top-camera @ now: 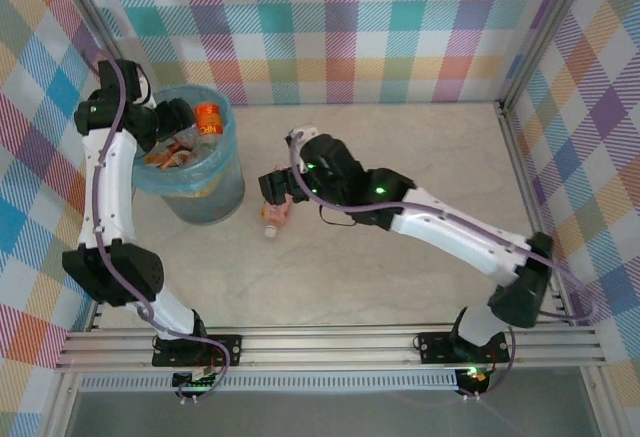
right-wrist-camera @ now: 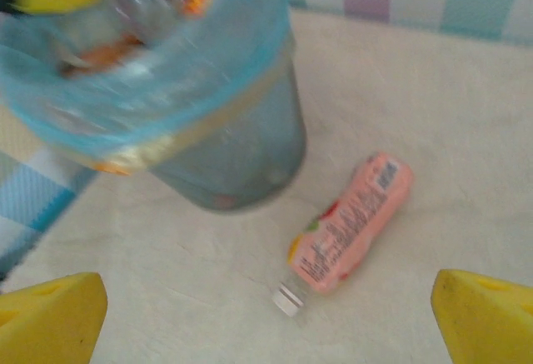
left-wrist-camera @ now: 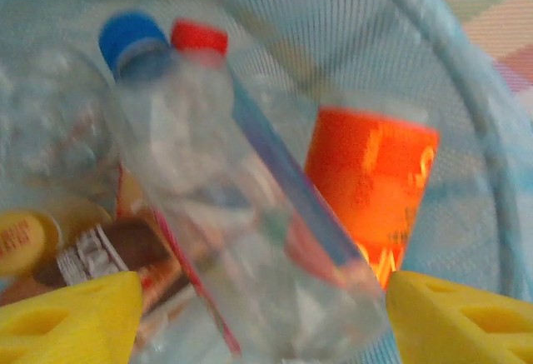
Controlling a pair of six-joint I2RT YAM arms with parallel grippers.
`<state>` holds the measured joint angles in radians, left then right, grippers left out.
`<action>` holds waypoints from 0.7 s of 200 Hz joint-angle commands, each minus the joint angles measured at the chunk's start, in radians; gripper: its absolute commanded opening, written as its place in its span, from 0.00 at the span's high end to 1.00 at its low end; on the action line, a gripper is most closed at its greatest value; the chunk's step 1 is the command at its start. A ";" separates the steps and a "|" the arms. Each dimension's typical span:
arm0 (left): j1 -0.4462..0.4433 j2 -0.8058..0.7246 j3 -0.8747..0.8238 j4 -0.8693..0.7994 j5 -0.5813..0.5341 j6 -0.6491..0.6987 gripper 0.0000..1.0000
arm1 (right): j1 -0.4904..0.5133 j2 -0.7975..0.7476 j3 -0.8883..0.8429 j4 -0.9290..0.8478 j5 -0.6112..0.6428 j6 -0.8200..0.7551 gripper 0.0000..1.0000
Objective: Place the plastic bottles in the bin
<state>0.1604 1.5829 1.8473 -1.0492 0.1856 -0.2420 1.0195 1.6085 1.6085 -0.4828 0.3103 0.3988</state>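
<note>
Print on the pink bottle and the orange label is too blurred to read

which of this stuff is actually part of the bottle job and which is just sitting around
Part of the job:
- bin
- pink bottle, lying on the table beside the bin
- clear bottle and orange bottle, inside the bin's rim
- left pincer and right pincer

Just there:
- checked walls
- metal rails at the near edge
</note>
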 commanded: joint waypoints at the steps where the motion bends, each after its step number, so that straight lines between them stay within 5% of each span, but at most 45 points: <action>1: 0.002 -0.144 -0.111 0.054 0.093 -0.008 0.25 | -0.031 0.104 0.051 -0.083 0.000 0.095 0.00; 42: -0.003 -0.248 -0.272 0.018 0.083 0.046 0.26 | -0.095 0.349 0.205 -0.129 -0.105 0.158 0.00; 140: -0.002 -0.422 -0.216 0.085 0.045 -0.021 0.25 | -0.154 0.767 0.529 -0.286 -0.232 0.288 0.03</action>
<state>0.1589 1.1954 1.5925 -0.9993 0.2420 -0.2451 0.8684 2.3219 2.0911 -0.6991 0.1280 0.6270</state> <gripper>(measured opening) 0.747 0.977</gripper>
